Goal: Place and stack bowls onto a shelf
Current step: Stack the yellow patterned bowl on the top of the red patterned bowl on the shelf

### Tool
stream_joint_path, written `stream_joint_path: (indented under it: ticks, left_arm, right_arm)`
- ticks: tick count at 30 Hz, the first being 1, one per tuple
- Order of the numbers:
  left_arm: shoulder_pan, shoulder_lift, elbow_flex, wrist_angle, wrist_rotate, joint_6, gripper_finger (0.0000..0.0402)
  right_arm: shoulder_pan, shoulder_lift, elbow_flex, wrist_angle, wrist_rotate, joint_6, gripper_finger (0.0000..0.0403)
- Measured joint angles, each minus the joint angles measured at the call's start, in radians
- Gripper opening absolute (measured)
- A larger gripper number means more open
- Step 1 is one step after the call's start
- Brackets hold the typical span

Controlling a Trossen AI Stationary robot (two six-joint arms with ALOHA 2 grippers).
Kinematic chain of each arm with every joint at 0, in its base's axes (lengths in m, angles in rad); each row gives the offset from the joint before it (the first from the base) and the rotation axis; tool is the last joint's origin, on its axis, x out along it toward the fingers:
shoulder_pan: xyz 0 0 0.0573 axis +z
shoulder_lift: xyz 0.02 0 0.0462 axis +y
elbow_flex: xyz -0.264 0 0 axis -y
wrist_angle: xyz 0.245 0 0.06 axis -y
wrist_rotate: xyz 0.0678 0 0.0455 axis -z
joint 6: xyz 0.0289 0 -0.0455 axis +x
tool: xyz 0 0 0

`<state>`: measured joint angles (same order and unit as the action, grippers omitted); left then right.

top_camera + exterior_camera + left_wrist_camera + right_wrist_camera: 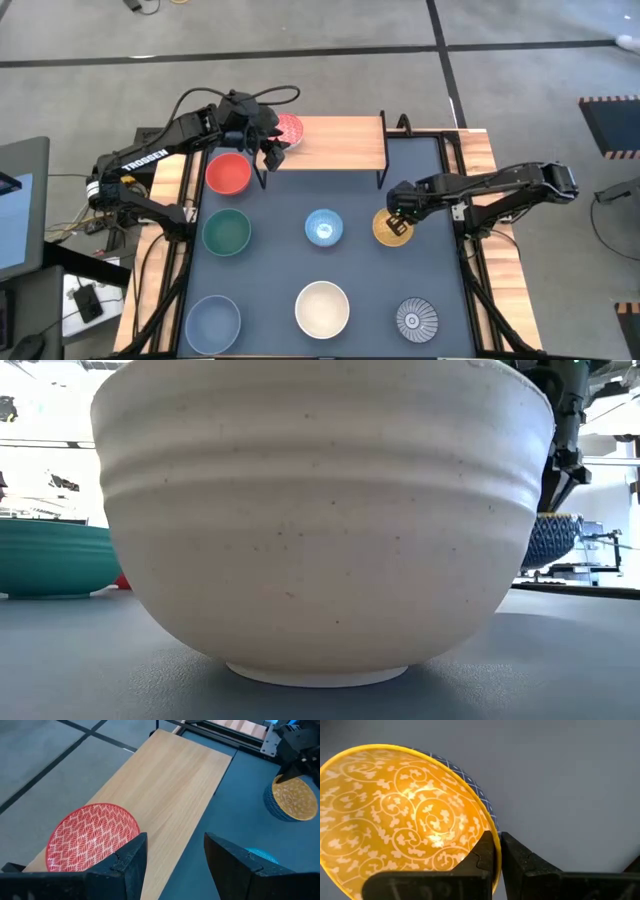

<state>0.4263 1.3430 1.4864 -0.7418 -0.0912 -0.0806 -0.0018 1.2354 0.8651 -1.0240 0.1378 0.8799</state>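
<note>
High view showed the shelf [335, 143] lying lengthwise across the upper centre, the red patterned bowl [288, 129] at its left end. The left end effector [270, 152], jaws released, hovered beside it; "TROSSEN" marked that arm. Right of centre, the right end effector [397, 215] held the yellow bowl [390, 231] by its rim just above the surface [360, 265].

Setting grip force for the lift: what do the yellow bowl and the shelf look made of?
Yellow bowl: likely glazed ceramic, with a glossy inside showing glare, a printed scroll pattern and a thin rim, which the right gripper pinches. Shelf: light wood or wood laminate, matte, with visible straight grain.
</note>
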Motion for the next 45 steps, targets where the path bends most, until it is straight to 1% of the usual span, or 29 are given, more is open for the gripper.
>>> stream_joint_path:
  ticks: [5, 11, 16, 20, 22, 30, 33, 40, 43, 45]
  left_arm:
    - [0.000, 0.000, 0.000, 0.004, -0.001, -0.012, 0.0179]
    - [-0.001, 0.000, 0.000, 0.067, 0.005, -0.025, 0.0179]
    - [-0.003, 0.001, 0.000, 0.088, 0.006, -0.042, 0.0179]
    - [-0.004, 0.001, 0.000, 0.087, 0.006, -0.088, 0.0179]
    - [-0.008, 0.001, 0.000, 0.087, 0.006, -0.112, 0.0179]
    - [-0.039, 0.001, 0.000, 0.088, 0.006, -0.115, 0.0179]
    - [-0.052, 0.001, 0.000, 0.103, 0.006, -0.115, 0.0179]
    - [-0.095, 0.001, 0.000, 0.233, 0.005, -0.123, 0.0179]
    - [-0.113, 0.001, 0.000, 0.268, 0.006, -0.120, 0.0179]
    - [-0.125, 0.001, 0.000, 0.290, 0.004, -0.119, 0.0179]
  right_arm:
    - [0.013, 0.000, 0.062, 0.002, 0.004, -0.028, 0.0036]
    - [0.024, 0.000, 0.173, 0.009, 0.065, -0.072, 0.0036]
    - [0.023, 0.000, 0.257, 0.008, 0.118, -0.103, 0.0036]
    - [0.028, 0.000, 0.312, 0.009, 0.127, -0.129, 0.0036]
    - [0.029, 0.000, 0.334, 0.014, 0.145, -0.150, 0.0036]
    - [0.028, 0.000, 0.383, 0.023, 0.237, -0.228, 0.0036]
    - [0.026, 0.000, 0.385, 0.077, 0.264, -0.263, 0.0036]
    - [0.000, 0.015, 0.386, 0.289, 0.329, -0.392, 0.0036]
    - [-0.007, 0.034, 0.387, 0.376, 0.394, -0.441, 0.0036]
    - [-0.012, 0.041, 0.385, 0.387, 0.439, -0.478, 0.0036]
